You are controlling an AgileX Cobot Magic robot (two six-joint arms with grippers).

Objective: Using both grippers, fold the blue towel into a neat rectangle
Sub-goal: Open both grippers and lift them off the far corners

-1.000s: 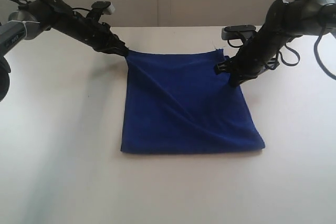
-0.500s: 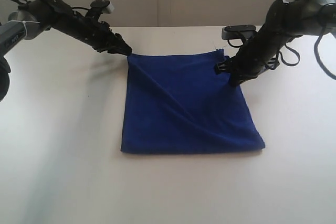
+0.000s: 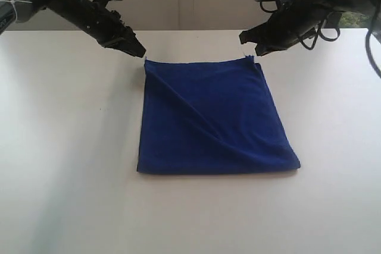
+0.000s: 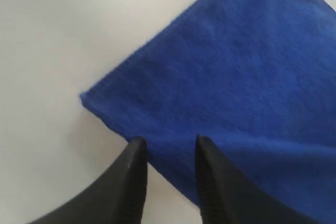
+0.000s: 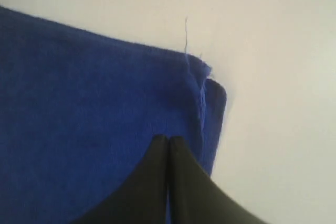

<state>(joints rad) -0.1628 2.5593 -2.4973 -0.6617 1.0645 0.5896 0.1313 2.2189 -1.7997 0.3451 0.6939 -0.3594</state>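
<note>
Raised and released since a second ago: left hand, parted, and right hand, pinched together, each empty, off the cloth, near a far corner of the towel. Folded towel flat on white counter, mid-scene, diagonal crease across it, loose thread at far right corner.

Left tool ajar, right tool tips together.
</note>
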